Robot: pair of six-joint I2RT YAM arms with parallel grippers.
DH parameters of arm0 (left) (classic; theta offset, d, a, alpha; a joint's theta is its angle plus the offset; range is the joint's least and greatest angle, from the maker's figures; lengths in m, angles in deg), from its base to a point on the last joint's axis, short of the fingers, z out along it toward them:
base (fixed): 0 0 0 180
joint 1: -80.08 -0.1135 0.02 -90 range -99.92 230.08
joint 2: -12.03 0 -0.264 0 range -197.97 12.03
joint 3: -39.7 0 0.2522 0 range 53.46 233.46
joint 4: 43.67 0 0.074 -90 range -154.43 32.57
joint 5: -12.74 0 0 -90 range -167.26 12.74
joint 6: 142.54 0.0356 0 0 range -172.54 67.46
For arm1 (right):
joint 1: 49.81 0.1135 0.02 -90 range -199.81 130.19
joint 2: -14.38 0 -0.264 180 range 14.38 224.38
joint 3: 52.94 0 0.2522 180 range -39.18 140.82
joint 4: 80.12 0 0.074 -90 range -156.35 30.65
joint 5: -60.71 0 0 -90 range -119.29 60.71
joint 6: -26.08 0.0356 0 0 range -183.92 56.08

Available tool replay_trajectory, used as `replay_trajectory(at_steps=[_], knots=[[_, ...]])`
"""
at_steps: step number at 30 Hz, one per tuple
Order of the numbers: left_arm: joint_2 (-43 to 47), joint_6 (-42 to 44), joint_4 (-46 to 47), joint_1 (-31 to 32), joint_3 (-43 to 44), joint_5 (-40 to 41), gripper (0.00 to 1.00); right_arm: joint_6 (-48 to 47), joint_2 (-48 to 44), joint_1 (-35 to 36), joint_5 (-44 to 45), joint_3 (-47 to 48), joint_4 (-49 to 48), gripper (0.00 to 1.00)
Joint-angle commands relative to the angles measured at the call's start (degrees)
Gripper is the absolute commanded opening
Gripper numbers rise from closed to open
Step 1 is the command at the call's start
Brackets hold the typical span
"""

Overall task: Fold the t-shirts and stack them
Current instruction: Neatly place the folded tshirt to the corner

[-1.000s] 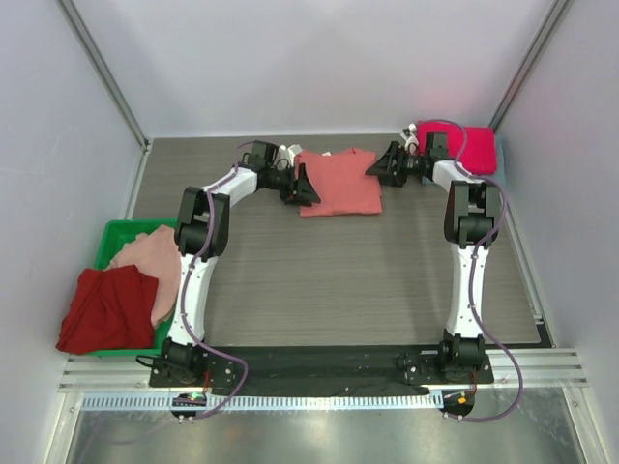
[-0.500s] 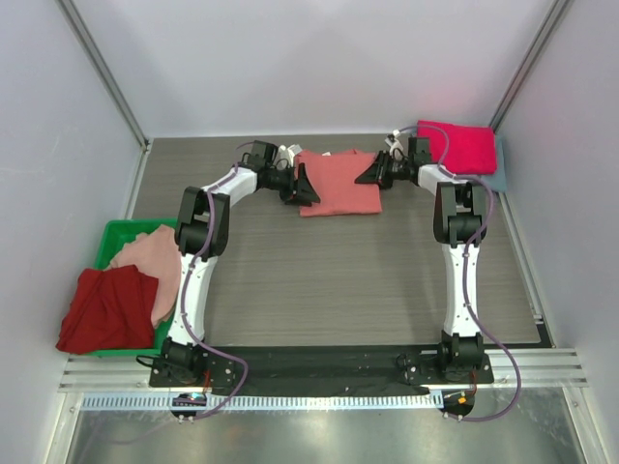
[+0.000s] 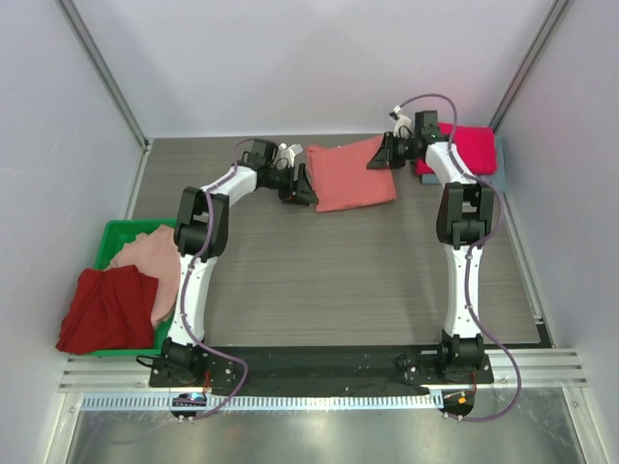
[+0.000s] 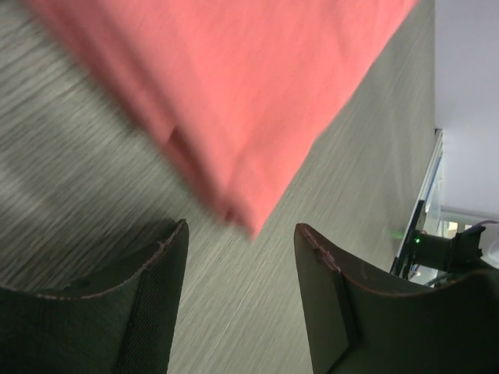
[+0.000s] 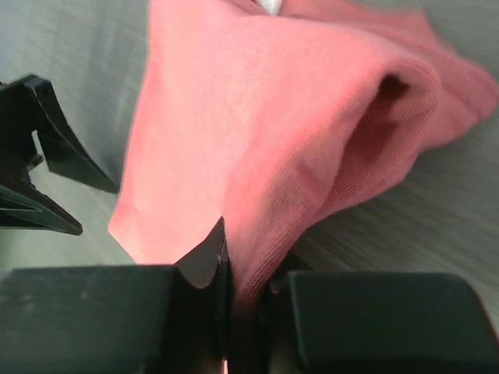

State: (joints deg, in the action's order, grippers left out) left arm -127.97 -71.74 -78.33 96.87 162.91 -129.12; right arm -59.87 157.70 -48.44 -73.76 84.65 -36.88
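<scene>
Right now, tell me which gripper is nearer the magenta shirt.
Right. The right gripper, shut on the salmon shirt, is just beside the magenta shirt; the left gripper hangs open across the salmon shirt.

Twin arms, same build. left arm [image 3: 196,285] and right arm [image 3: 465,290]: white link shells, chunky black joints, black base [image 3: 179,356] each. Purple-grey cable [image 3: 426,96] runs along each arm, loops out in spots. left end effector [image 4: 242,234]: black wedge fingers [image 4: 148,304], mesh-ish texture on one face, edges scuffed reddish-brown. right end effector [image 5: 226,257]: flat matte black blocks, pointy tips.
</scene>
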Motion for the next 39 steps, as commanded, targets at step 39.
replay_trajectory(at_steps=[39], knots=[[4.3, 6.7, -5.3, 3.8, 1.9, 3.6, 0.59, -23.8, -7.8, -17.6, 18.5, 25.1, 9.4, 0.01]])
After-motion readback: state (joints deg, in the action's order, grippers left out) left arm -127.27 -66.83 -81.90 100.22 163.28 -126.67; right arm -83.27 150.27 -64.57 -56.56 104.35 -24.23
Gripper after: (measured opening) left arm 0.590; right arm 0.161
